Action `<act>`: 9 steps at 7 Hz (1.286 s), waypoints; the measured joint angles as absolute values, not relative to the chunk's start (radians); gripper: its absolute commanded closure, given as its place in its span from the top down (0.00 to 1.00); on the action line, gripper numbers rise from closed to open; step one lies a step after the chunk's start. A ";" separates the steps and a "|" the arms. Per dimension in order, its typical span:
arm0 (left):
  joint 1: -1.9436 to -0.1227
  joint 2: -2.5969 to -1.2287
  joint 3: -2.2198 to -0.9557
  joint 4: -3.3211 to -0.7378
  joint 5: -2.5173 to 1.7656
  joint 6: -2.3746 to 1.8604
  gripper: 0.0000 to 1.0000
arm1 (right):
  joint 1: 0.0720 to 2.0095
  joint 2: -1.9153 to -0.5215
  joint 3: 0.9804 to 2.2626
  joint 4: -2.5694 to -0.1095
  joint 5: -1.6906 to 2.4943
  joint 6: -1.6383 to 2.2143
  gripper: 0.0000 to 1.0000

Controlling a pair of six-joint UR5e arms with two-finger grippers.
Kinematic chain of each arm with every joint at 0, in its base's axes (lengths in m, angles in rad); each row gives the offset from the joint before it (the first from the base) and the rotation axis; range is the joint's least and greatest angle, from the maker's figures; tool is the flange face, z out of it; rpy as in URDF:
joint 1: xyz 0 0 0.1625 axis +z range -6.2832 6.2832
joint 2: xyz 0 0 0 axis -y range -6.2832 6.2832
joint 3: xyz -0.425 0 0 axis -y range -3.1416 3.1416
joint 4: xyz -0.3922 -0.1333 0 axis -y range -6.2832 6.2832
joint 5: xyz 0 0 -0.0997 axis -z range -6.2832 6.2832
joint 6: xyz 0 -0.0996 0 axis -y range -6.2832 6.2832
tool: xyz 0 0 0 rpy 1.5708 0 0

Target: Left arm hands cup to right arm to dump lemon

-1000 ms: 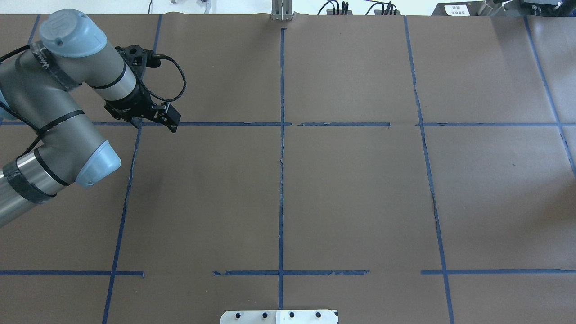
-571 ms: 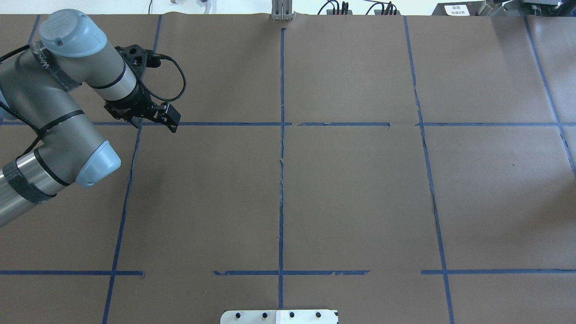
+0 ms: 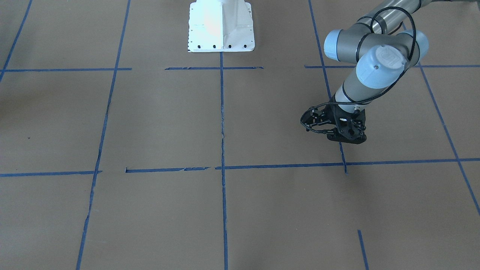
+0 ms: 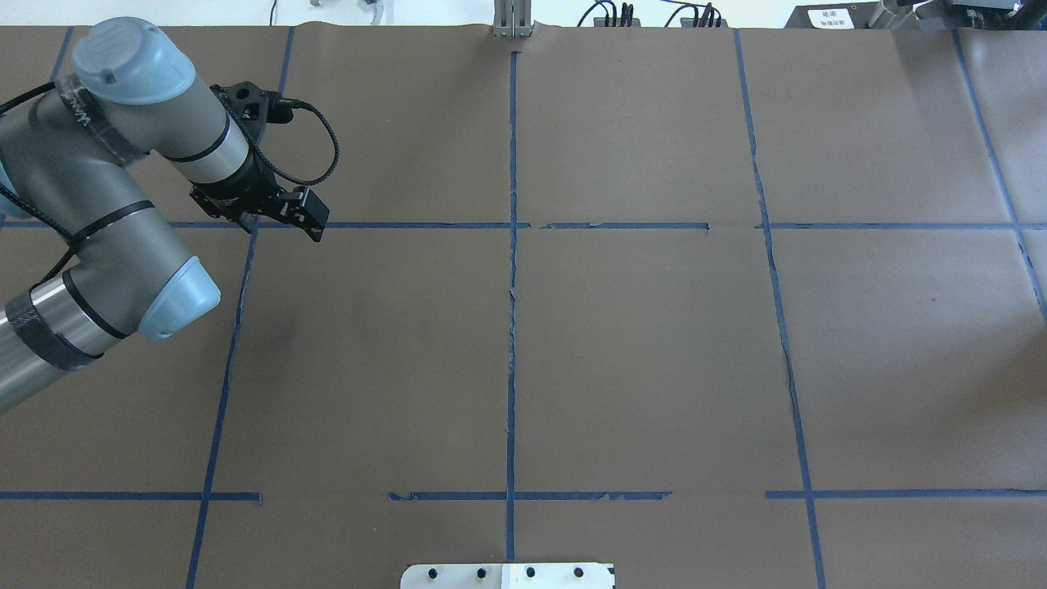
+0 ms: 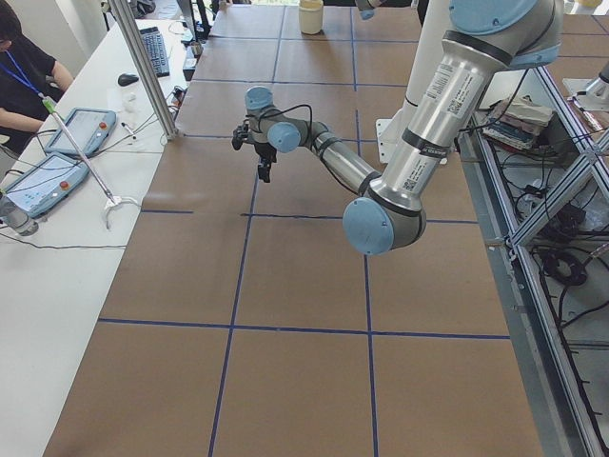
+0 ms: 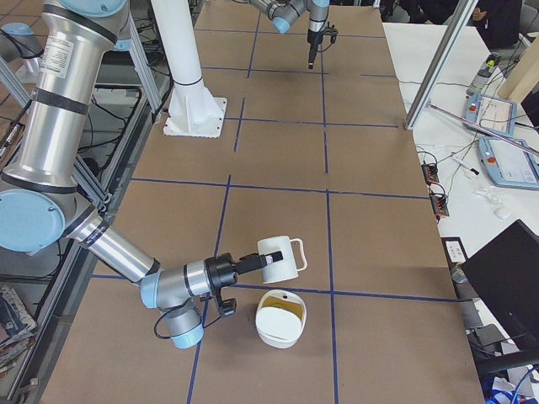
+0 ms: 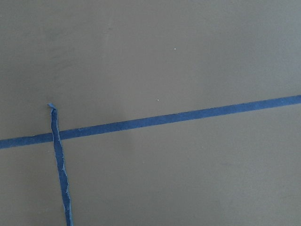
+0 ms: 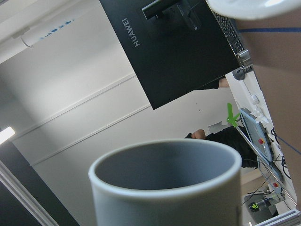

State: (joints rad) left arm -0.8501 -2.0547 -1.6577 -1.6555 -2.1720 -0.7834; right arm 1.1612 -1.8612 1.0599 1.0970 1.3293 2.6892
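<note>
Right hand (image 6: 255,263) at the sideways cup (image 6: 278,257) by a bowl (image 6: 280,337) holding something yellow (image 6: 285,313); left hand (image 4: 314,222) far off; the right grips the cup, the left is empty; I can't tell whether it's open or closed.

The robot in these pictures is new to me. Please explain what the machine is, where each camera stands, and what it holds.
It is two jointed arms, each ending in a two-finger gripper, over a brown table with blue tape. One camera looks down from behind the robot, one faces it, one stands at each table end, and one rides on each wrist. The left gripper hangs empty above a tape crossing. In the right-end view, the cup sits tipped at the tip of the right gripper, near a white bowl holding something yellowish.
</note>
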 measured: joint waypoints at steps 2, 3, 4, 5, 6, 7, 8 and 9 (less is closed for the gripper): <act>-0.850 -2.054 -1.658 -1.656 -2.172 -0.783 1.00 | 1.161 -1.865 1.060 1.091 1.369 2.493 0.17; -0.850 -2.054 -1.658 -1.655 -2.172 -0.783 1.00 | 1.162 -1.865 1.062 1.085 1.422 2.355 0.17; -0.850 -2.054 -1.658 -1.655 -2.172 -0.782 1.00 | 1.162 -1.866 1.066 1.074 1.468 2.215 0.17; -0.851 -2.054 -1.659 -1.655 -2.172 -0.782 1.00 | 1.162 -1.866 1.069 1.064 1.510 2.088 0.16; -0.851 -2.053 -1.659 -1.655 -2.172 -0.783 1.00 | 1.168 -1.865 1.077 1.048 1.564 1.978 0.15; -0.851 -2.052 -1.659 -1.656 -2.172 -0.783 1.00 | 1.189 -1.864 1.110 1.001 1.627 1.877 0.15; -0.851 -2.052 -1.660 -1.656 -2.172 -0.783 1.00 | 1.242 -1.864 1.177 0.905 1.711 1.794 0.15; -0.851 -2.051 -1.660 -1.656 -2.172 -0.783 1.00 | 1.319 -1.861 1.263 0.781 1.815 1.721 0.15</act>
State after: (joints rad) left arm -0.8511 -2.0508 -1.6597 -1.6565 -2.1721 -0.7829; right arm 1.3188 -1.8609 1.2629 0.7805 1.8151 1.7210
